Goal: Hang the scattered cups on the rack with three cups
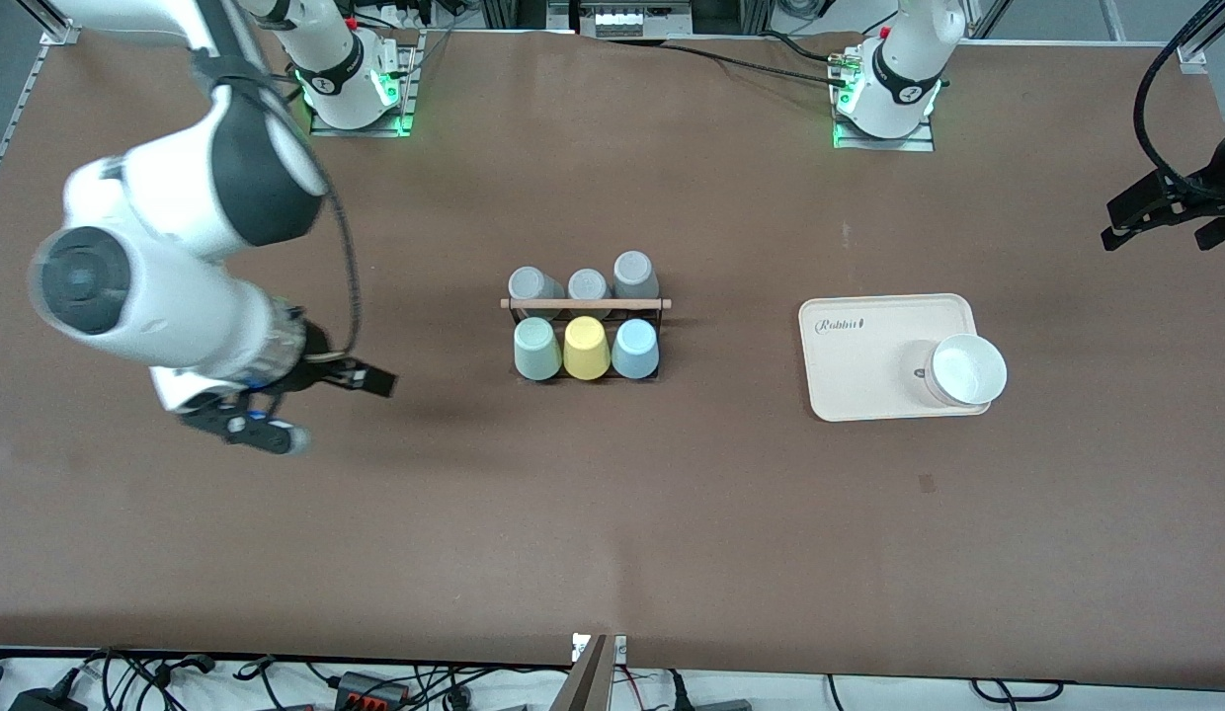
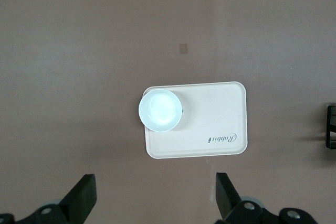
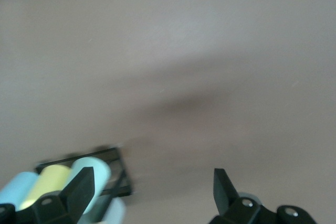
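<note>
On the rack (image 1: 585, 304) we see both task cups seated, with our two grippers apart from it and holding nothing.
Our right gripper (image 1: 316, 405) hangs spread wide over bare table beside the mint-green cup (image 1: 536, 349); the light blue cup (image 1: 634, 349) sits past the yellow cup (image 1: 586, 348). Our left gripper (image 2: 155, 198) waits, fingers apart, above the tray (image 2: 220, 124).

Blue cup (image 1: 634, 349), mint cup (image 1: 537, 349) inverted on rack (image 1: 586, 304)
</note>
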